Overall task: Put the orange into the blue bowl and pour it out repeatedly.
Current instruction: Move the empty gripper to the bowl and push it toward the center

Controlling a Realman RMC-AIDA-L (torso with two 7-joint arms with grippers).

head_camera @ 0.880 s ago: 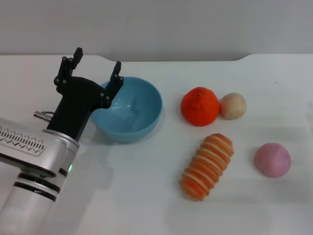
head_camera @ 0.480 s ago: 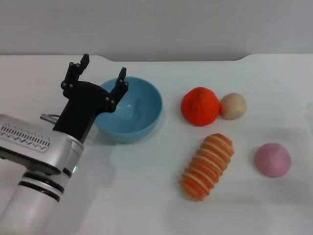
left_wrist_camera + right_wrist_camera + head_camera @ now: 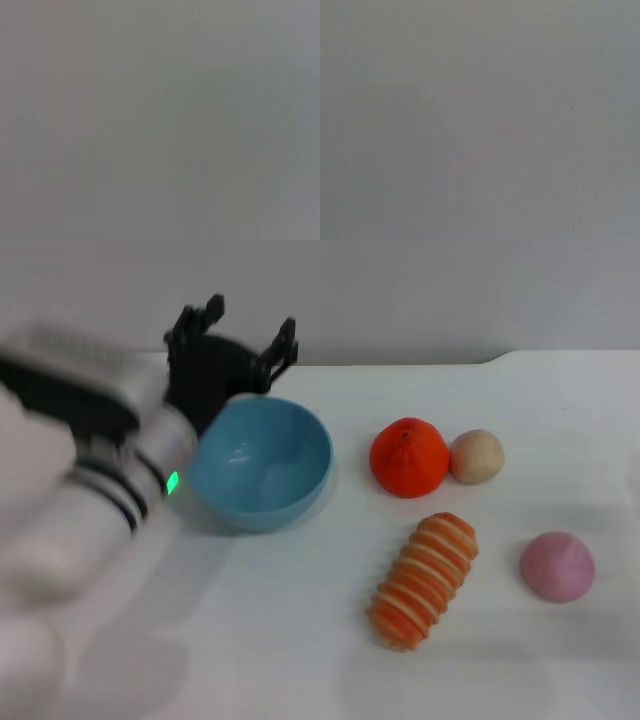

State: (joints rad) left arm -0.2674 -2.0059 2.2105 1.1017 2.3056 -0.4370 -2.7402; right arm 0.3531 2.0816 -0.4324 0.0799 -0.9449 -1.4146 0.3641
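Observation:
The light blue bowl [image 3: 262, 462] stands upright and empty on the white table, left of centre in the head view. The red-orange orange [image 3: 408, 457] rests on the table to the bowl's right, well apart from it. My left gripper [image 3: 243, 332] is raised behind and above the bowl's far left rim, its black fingers spread open with nothing between them. Nothing touches the bowl. Both wrist views show only flat grey. My right gripper is out of view.
A small tan ball [image 3: 476, 456] touches the orange's right side. An orange-and-cream striped oblong piece [image 3: 424, 580] lies in front of them. A pink round piece [image 3: 557, 566] sits at the right. My left arm [image 3: 80, 490] fills the left side.
My left arm has swung up and away from me, carrying the open gripper from the bowl's left rim to above its far rim. The bowl and the fruits have not moved.

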